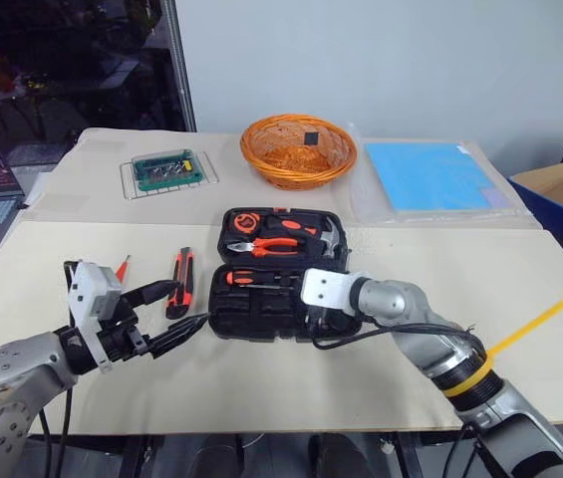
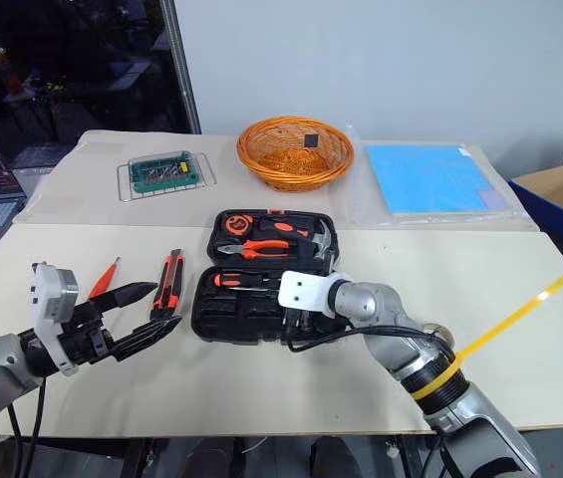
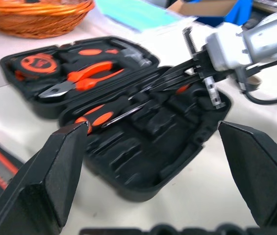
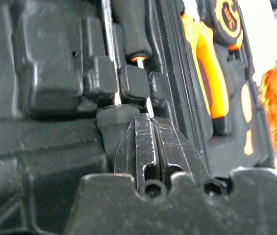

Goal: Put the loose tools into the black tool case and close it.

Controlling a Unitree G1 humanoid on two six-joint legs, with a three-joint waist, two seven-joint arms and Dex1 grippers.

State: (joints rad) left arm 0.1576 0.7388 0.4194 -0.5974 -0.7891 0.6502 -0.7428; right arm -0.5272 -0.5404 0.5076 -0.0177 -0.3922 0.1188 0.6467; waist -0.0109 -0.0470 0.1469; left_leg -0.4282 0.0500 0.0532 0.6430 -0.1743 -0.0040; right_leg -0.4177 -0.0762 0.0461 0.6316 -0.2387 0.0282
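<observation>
Tabletop (image 1: 361,378): right tool (image 4: 150,128) shut over case (image 1: 261,311)

Left tool (image 2: 146,311) spread wide, hovering; right tool (image 4: 150,128) pinched together, angled downward.

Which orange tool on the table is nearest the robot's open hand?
The utility knife, lying left of the black tool case; the small orange screwdriver lies farther left.

Bright even light, soft shadows, wrist views blurry w/ glare
</observation>
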